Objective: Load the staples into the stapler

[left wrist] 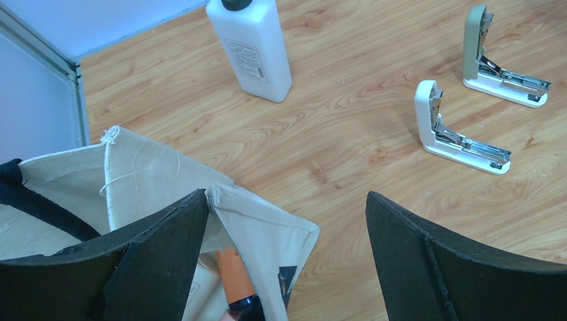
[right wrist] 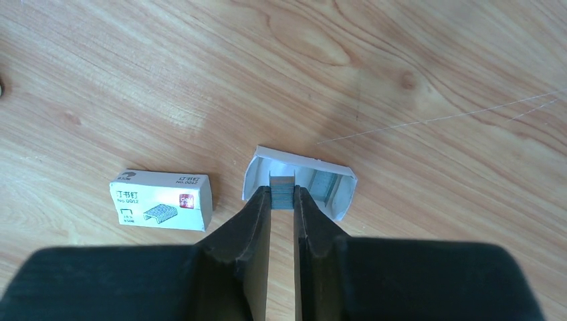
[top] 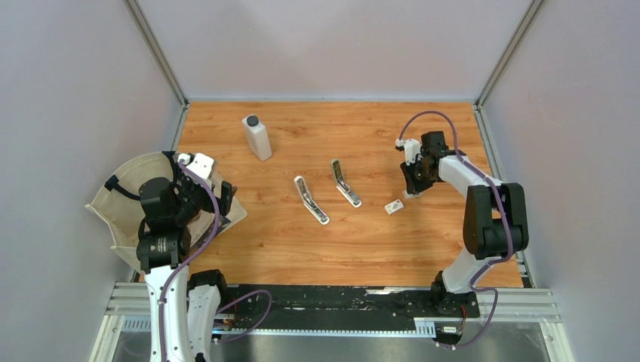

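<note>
In the right wrist view, my right gripper (right wrist: 283, 193) is shut on a grey strip of staples (right wrist: 283, 182) that stands in the open white tray (right wrist: 334, 190) on the table. The printed white staple box (right wrist: 162, 199) lies just left of the tray. From above, that gripper (top: 413, 188) points down beside the box (top: 393, 207). Two staplers lie open mid-table: a white one (top: 311, 200) (left wrist: 455, 130) and a grey-green one (top: 345, 182) (left wrist: 498, 63). My left gripper (top: 221, 197) (left wrist: 286, 200) is open over a bag's edge, holding nothing.
A cream canvas bag (top: 136, 204) (left wrist: 154, 180) lies at the table's left edge with an orange bottle (left wrist: 231, 274) inside. A white bottle with a dark cap (top: 256, 137) (left wrist: 251, 47) stands at the back left. Grey walls enclose the table.
</note>
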Controlling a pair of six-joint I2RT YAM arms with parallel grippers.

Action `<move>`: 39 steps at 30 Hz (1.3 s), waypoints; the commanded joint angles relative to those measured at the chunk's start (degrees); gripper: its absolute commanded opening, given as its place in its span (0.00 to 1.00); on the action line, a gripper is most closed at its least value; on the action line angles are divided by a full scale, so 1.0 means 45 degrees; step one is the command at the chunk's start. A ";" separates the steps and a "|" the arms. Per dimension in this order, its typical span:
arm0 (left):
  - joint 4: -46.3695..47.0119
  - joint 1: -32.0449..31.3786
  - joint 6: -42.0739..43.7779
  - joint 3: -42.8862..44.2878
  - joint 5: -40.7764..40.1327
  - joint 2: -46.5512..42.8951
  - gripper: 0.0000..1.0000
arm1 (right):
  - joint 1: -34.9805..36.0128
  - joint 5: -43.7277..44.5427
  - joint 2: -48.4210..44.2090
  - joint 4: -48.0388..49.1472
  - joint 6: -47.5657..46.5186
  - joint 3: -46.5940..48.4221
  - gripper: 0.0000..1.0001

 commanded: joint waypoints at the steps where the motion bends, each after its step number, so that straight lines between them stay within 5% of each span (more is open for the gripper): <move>1: -0.0578 0.0114 -0.0013 -0.0281 -0.0039 0.0154 0.95 | 0.0026 -0.0383 -0.0650 -0.0178 0.0135 0.0230 0.17; 9: -0.0578 0.0114 -0.0032 -0.0281 -0.0059 0.0212 0.95 | 0.1976 0.0416 -0.0750 -0.0570 0.0857 0.1420 0.17; 17: -0.0598 0.0134 0.0007 -0.0300 -0.0195 0.0134 0.95 | 0.2897 0.0164 0.2100 -0.0863 0.2517 0.3725 0.18; 26: -0.0501 0.0173 0.0007 -0.0320 -0.0215 0.0212 0.95 | 0.3445 0.0964 0.2903 -0.0355 0.2694 0.3219 0.19; 39: -0.0539 0.0153 0.0007 -0.0320 -0.0215 0.0212 0.95 | 0.3425 0.1042 0.3061 -0.0590 0.2499 0.3511 0.36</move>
